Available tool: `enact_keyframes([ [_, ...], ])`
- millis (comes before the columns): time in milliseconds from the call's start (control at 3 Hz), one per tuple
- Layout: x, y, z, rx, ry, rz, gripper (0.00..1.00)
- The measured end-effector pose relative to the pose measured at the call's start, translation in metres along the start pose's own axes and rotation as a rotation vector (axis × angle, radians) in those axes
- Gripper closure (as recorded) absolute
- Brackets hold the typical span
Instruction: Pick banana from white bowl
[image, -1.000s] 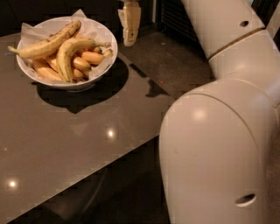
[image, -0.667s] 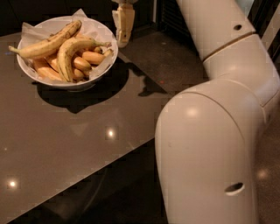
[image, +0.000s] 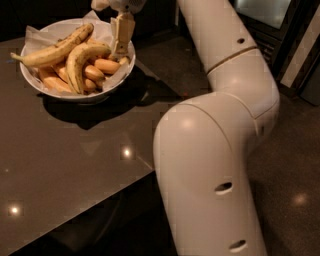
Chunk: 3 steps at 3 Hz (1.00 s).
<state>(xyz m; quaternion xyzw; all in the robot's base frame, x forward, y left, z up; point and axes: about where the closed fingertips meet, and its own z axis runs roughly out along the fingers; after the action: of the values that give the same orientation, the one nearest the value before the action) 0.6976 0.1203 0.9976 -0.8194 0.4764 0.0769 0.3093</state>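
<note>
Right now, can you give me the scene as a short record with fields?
white bowl: paper-lined, on the dark table
banana: curved, in the bowl, over short orange bananas
long flecked banana: in the bowl, far left side
gripper: over the bowl's right side, beside the banana's upper end; contact unclear

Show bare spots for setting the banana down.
Bare tabletop between white bowl and near edge, left of the arm. Crowded: bowl, with gripper at its right rim beside the banana.
</note>
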Motion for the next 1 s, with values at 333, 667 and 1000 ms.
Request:
enact_keyframes([
  [333,-0.008,-0.005,0.015,-0.015,-0.039,0.028,0.32],
  [667,-0.012,-0.010,0.025,-0.021,-0.063,0.060,0.42],
  [1000,-0.013,-0.010,0.031,-0.032,-0.071,0.094,0.51],
])
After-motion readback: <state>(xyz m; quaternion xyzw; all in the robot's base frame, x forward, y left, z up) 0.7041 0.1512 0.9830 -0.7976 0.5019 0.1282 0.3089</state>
